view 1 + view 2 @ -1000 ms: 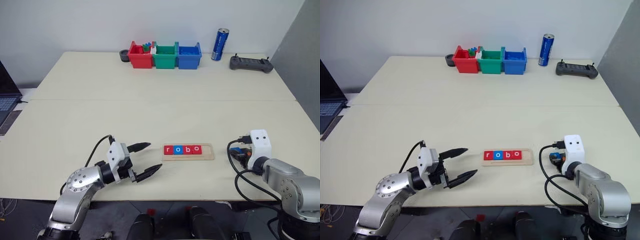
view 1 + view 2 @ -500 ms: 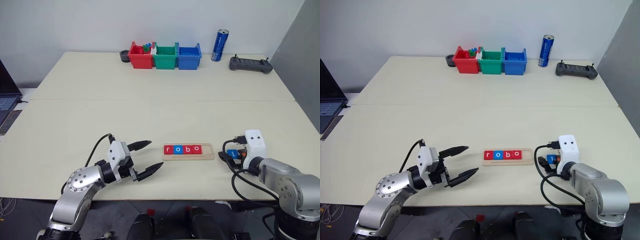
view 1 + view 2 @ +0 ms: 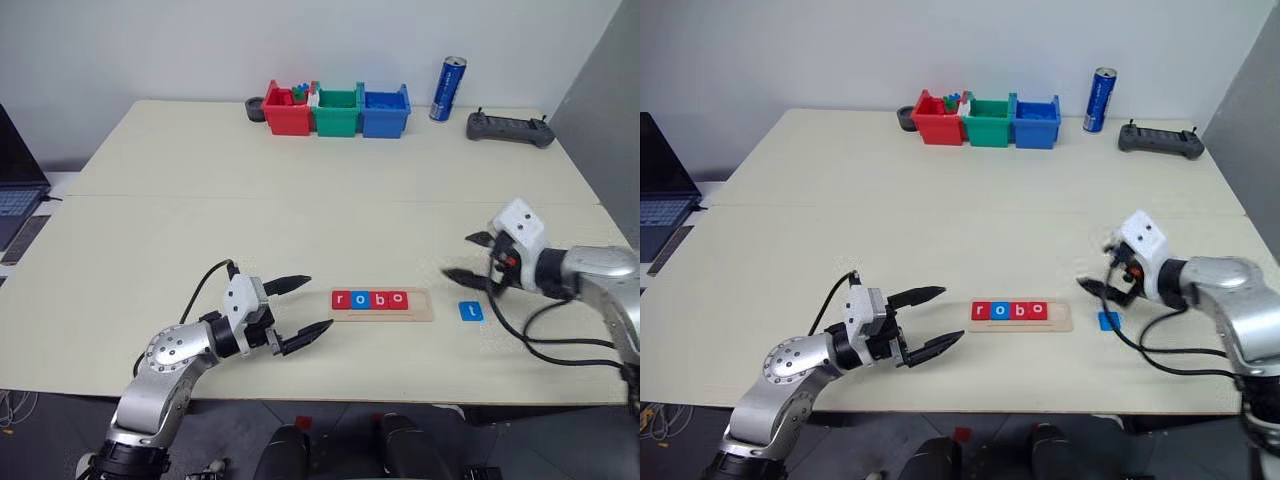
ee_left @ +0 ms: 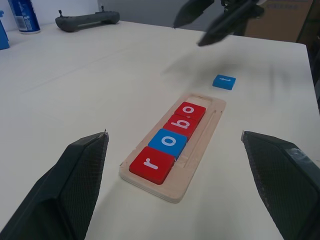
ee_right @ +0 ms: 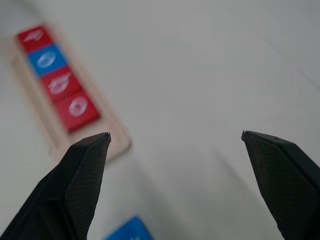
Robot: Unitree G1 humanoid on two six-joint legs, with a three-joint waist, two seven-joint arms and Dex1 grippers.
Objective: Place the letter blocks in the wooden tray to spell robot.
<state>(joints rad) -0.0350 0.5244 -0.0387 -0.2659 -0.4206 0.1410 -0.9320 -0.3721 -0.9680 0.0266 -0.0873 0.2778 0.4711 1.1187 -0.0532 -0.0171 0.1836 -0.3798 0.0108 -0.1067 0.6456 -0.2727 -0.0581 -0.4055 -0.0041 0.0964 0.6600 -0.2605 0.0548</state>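
Observation:
The wooden tray lies near the table's front edge. In it sit letter blocks in a row: red r, blue o, red b and red o. The tray's right end is bare. A blue t block lies flat on the table just right of the tray. My right gripper hangs open above and slightly behind that block, holding nothing. My left gripper is open and level, just left of the tray, pointing at the r block.
Red, green and blue bins stand at the table's far edge. A blue can and a dark controller are to their right. A laptop sits off the left edge.
My right gripper has opened and let go of the blue t block, which now lies on the table. The gripper has risen and rolled. The left arm has stayed put.

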